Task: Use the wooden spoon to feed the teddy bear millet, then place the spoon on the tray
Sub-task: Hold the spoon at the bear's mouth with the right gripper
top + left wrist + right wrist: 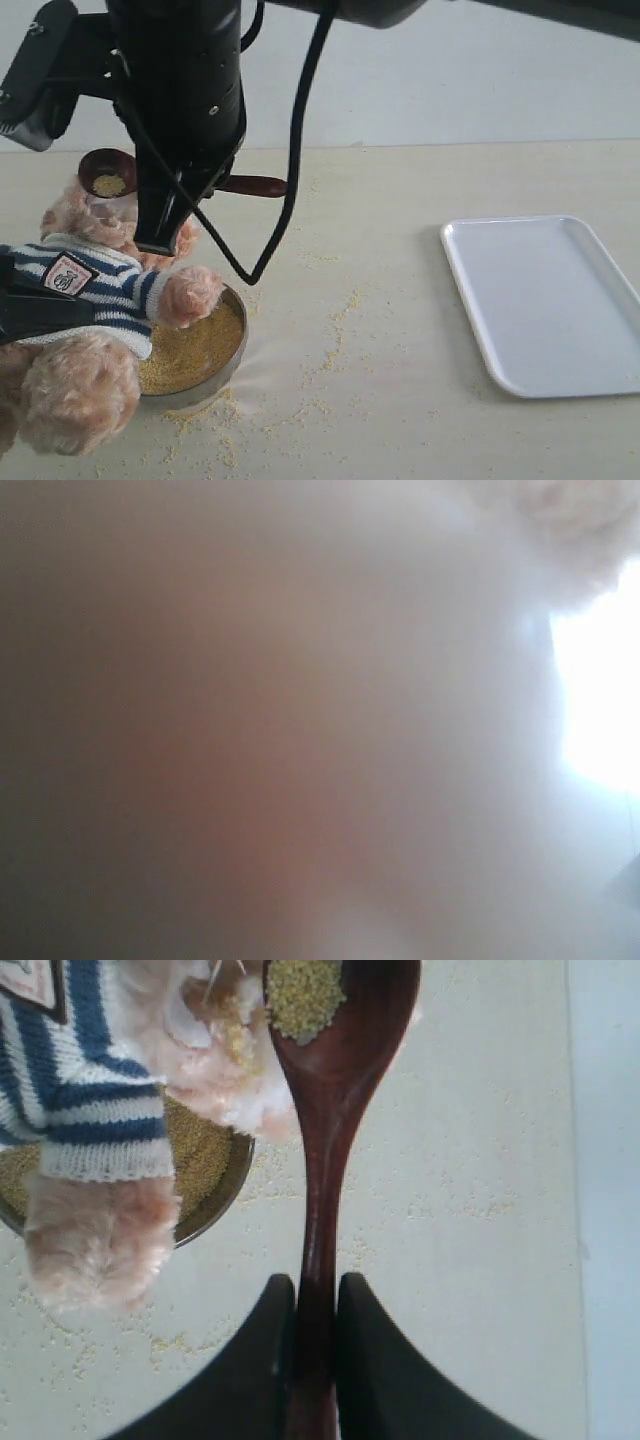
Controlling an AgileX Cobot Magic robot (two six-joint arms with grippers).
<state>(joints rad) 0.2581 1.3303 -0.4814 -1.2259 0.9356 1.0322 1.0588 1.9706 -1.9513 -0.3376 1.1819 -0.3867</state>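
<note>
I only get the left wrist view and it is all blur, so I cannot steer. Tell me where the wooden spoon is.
Observer: The right gripper holds the wooden spoon by its handle, with the jaws closed on it.
Operator: Report what is in the spoon.
Observer: A small heap of millet sits in its bowl, held up close to the head of the teddy bear.
Operator: Now give me the tray.
Observer: The tray lies flat on the right of the exterior view, well apart from the bear, with nothing on the part that shows.
</note>
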